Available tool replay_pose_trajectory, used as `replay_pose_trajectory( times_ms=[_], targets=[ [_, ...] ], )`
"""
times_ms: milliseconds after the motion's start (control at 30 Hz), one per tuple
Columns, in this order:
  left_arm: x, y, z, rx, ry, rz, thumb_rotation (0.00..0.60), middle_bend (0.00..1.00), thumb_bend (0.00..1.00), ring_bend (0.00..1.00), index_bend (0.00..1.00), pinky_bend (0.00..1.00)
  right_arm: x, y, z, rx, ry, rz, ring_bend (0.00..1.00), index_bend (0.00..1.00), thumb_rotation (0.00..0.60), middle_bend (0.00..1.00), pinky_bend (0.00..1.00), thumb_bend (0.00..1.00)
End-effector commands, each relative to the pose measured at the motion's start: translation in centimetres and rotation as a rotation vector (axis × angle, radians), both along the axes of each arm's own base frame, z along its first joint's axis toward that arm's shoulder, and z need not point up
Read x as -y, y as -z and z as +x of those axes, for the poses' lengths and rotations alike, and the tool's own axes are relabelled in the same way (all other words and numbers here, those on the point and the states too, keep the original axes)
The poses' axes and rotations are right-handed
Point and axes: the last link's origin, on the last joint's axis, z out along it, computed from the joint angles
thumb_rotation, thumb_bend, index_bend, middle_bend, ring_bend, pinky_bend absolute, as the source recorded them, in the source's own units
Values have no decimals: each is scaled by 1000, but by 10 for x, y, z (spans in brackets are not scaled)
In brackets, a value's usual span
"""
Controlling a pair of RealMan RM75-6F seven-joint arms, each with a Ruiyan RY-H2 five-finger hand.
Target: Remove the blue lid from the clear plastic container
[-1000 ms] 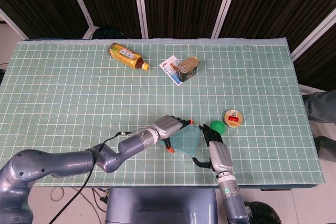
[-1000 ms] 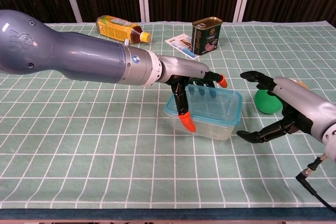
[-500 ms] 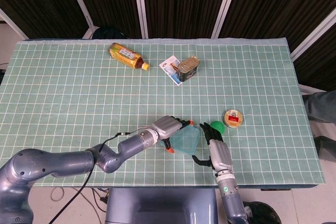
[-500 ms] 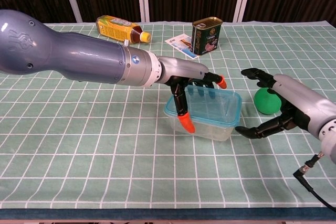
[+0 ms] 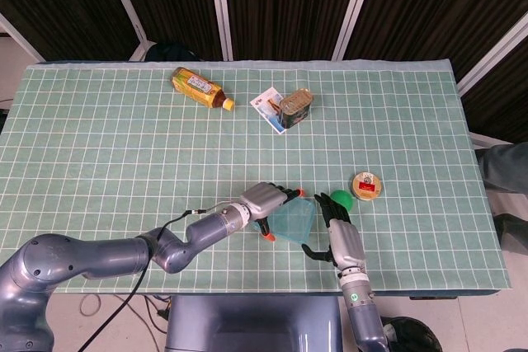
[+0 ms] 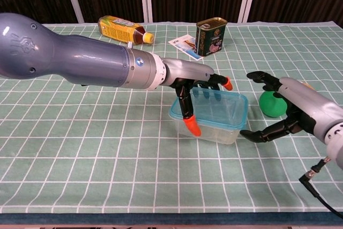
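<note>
The clear plastic container stands near the table's front middle, its blue lid seated on top. My left hand holds it from the left: the orange-tipped thumb presses the near left wall and the fingers reach behind the far wall. My right hand is open just right of the container, fingers spread. Its lower fingertip is close to the container's right bottom corner; I cannot tell whether it touches.
A green ball lies right behind my right hand, a round tin beyond it. At the back are a dark can, a card and a lying tea bottle. A cable hangs at the front right.
My right hand has edged slightly left, closer to the container's right side. The left hand and the container have hardly moved.
</note>
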Motion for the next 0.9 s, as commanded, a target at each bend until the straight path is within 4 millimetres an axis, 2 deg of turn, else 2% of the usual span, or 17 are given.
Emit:
replay_pose_trajectory(
  times_ms=[33,900],
  targets=[
    [0,0,0,2,-4,1,600,154,0,173,11,330,-1,1,0,2,2,7,0,0,600,0,0,314],
    [5,6,3,-10,10,-26,600,152,0,173,12,330,8,0,9,122,50,-43,0,0,600,0,0,314]
  ],
)
